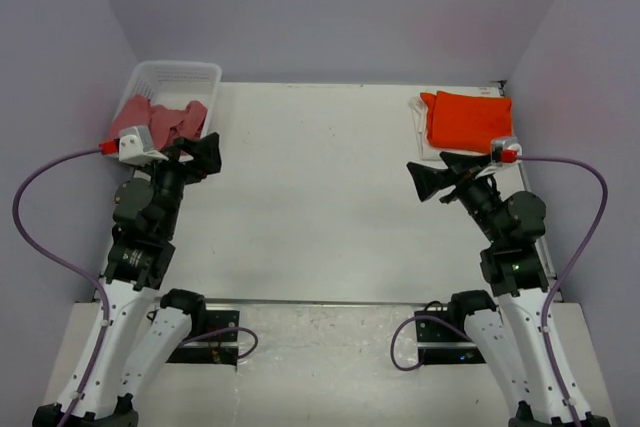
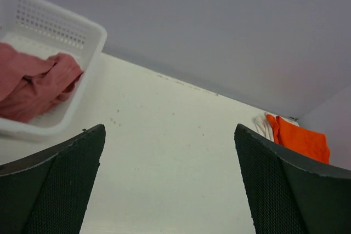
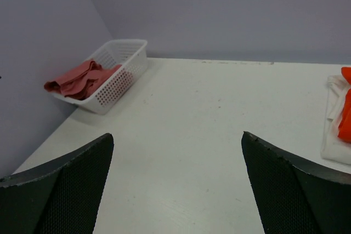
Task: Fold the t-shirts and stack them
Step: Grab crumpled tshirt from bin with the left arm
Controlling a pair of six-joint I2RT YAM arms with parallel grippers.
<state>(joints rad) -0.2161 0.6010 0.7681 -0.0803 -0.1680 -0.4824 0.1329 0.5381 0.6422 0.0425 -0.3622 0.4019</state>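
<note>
Shirts are found at two far corners of the worktop [image 1: 320, 197], and the split is read as sorting by state. The rose-red shirt [image 1: 160, 119] is crumpled in the white basket [image 1: 182, 69] at the far left, unfolded, so it is judged to be waiting its turn. The orange shirt [image 1: 468, 119] is laid flat and squared at the far right, on top of the white shirt [image 3: 332, 141], whose edge is seen beneath it; these two are taken as the stack already begun. The stretch of worktop between is presumably kept for spreading and folding. The left jaws are spread wide and nothing is held between them; the left arm [image 1: 150, 212] is poised just beside the basket, pointed inward. The right jaws are likewise spread wide and empty, with the right arm [image 1: 505, 212] set near the stack. Such placement is judged to suit a reach into the basket by the left side, with the folded pile left undisturbed.
</note>
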